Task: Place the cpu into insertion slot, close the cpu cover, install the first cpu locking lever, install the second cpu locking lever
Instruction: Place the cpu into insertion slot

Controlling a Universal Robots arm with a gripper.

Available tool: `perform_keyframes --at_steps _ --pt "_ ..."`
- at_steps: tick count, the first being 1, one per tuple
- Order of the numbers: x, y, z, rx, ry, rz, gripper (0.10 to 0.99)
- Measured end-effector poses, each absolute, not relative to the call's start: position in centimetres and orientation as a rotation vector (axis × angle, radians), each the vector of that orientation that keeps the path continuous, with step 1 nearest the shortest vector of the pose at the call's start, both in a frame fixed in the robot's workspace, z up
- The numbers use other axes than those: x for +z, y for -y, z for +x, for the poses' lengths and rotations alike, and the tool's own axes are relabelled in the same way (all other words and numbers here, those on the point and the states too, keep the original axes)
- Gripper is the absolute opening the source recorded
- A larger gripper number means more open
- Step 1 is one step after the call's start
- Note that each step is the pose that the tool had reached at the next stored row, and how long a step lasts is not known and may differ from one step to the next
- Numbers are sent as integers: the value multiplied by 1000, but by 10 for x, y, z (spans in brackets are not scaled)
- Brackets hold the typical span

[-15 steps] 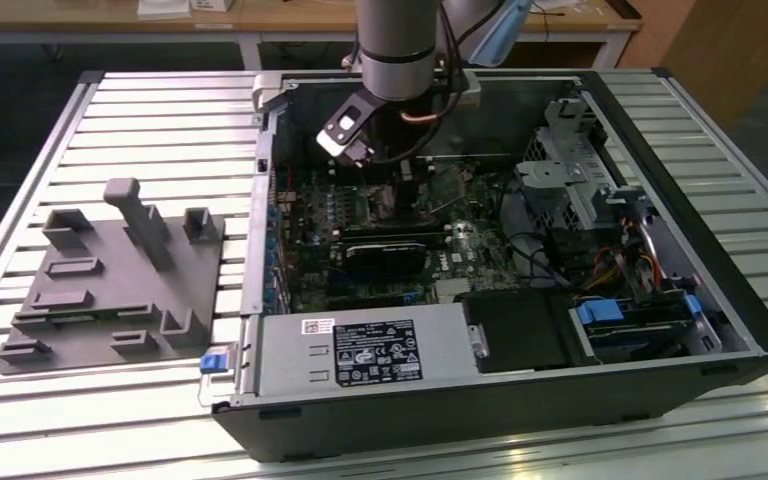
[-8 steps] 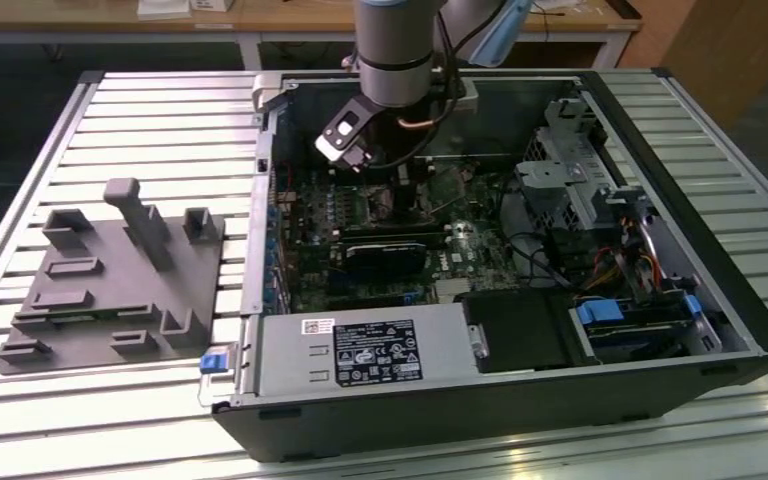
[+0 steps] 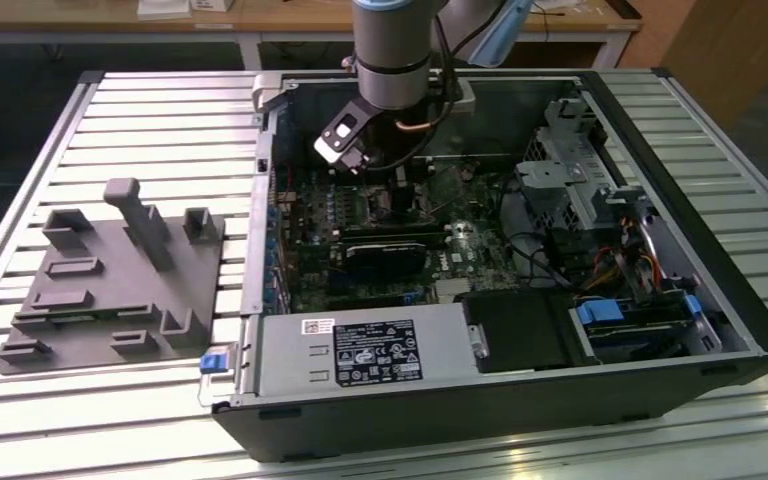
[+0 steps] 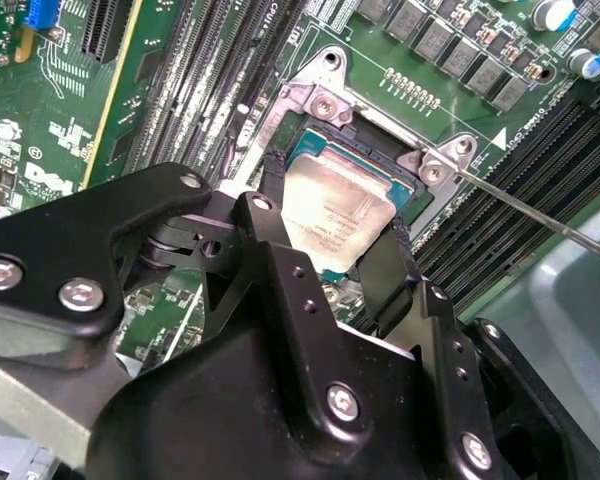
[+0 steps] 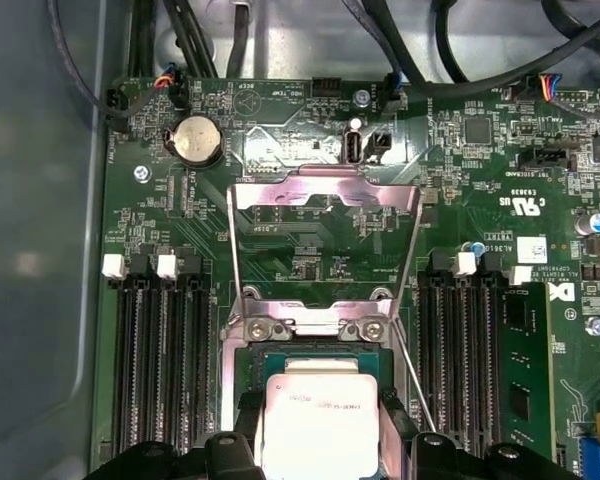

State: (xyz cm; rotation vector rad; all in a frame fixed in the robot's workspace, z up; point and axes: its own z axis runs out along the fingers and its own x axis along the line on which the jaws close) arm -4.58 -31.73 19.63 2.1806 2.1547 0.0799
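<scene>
Arm down inside the open computer case, gripper clenched on the cpu at the socket.

On the slatted table the computer case lies open, and the arm drops into its far part, over the motherboard. The gripper has its two black fingers pinching the cpu by opposite edges, right at the insertion slot; fully seated or not, I cannot tell. The cpu cover is swung open just beyond it, and a thin locking lever stands unlatched beside it.
</scene>
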Motion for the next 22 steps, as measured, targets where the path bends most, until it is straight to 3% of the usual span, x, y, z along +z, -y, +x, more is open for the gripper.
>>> perform_keyframes --at_steps 22 --pt "192 316 -46 83 -2189 2149 541"
